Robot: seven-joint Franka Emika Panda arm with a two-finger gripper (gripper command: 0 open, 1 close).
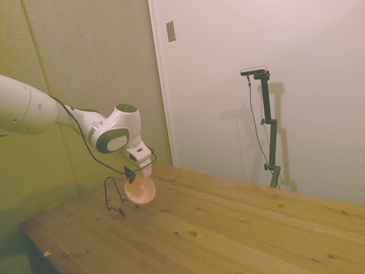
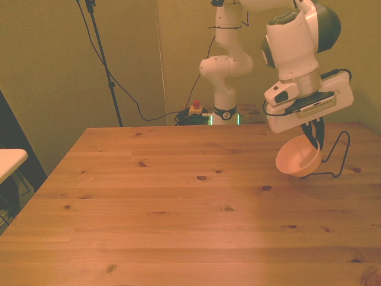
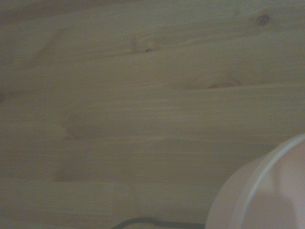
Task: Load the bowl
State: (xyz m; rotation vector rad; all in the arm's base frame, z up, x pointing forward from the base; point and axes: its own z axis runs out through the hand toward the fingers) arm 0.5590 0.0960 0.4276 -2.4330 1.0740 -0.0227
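Pink-peach bowl (image 2: 298, 159), one, pinched in one gripper (image 2: 314, 142).

A wooden surface (image 2: 178, 202) made of long pale planks with dark knots fills the lower part of both room views. A thin black wire rack (image 1: 117, 197) stands directly on it near one edge, at the front view's right (image 2: 336, 156). In the wrist view the plank grain appears blurred (image 3: 119, 119).
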